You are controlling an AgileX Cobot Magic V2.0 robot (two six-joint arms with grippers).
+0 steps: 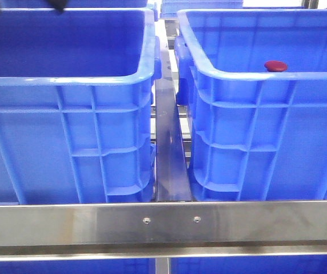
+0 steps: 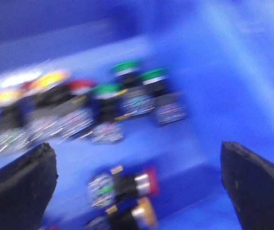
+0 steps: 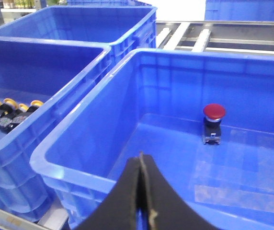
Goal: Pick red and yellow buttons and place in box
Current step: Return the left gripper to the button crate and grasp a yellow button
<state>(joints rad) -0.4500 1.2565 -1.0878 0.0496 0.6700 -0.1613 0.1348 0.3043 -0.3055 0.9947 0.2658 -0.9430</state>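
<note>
My left gripper (image 2: 137,149) is open above the left blue crate (image 1: 66,77), in a blurred left wrist view. Below its fingers (image 2: 19,187) lie two push buttons on their sides, one red-capped (image 2: 150,178), one yellow-orange-capped (image 2: 145,213). A row of upright buttons stands farther in: yellow (image 2: 51,79), red (image 2: 81,86) and green (image 2: 125,67). My right gripper (image 3: 141,159) is shut and empty above the near rim of the right blue crate (image 3: 79,165). A red-capped button (image 3: 214,113) stands on that crate's floor; its cap also shows in the front view (image 1: 276,65).
The two crates stand side by side with a narrow metal rail (image 1: 169,154) between them and a steel bar (image 1: 163,222) across the front. More blue crates (image 3: 103,19) and conveyor rollers (image 3: 223,36) lie behind. Yellow-capped buttons (image 3: 7,103) show in the left crate.
</note>
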